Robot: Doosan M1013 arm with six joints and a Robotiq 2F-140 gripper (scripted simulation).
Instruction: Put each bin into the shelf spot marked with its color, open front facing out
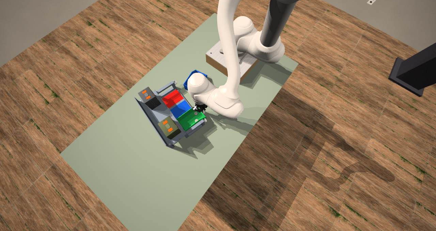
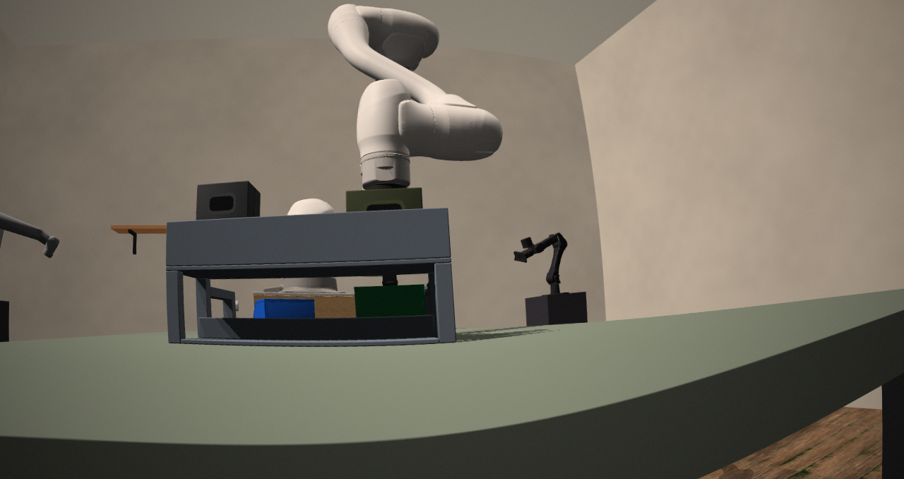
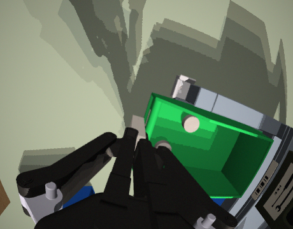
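Observation:
The green bin [image 1: 189, 121] [image 2: 390, 300] [image 3: 232, 157] sits at the end spot of the grey shelf [image 1: 151, 116] [image 2: 309, 239] [image 3: 232, 104], partly under its top board, and two round parts [image 3: 191, 123] lie inside it. My gripper [image 1: 199, 108] [image 3: 135, 125] is shut with nothing between the fingers, and its tips are against the bin's outer end. A red mark [image 1: 172, 97] and a blue mark [image 1: 180, 107] show on the shelf beside the green bin. The blue bin [image 1: 198, 72] [image 2: 283, 308] [image 3: 80, 197] stands on the table behind my wrist, mostly hidden by the arm.
A dark toolbox [image 1: 149, 96] [image 2: 227, 200] and an olive toolbox [image 1: 169, 128] [image 2: 383, 199] stand on the shelf's top board. The arm's wooden base block [image 1: 218, 61] is close behind. The green table top [image 1: 122, 168] extends well beyond the shelf.

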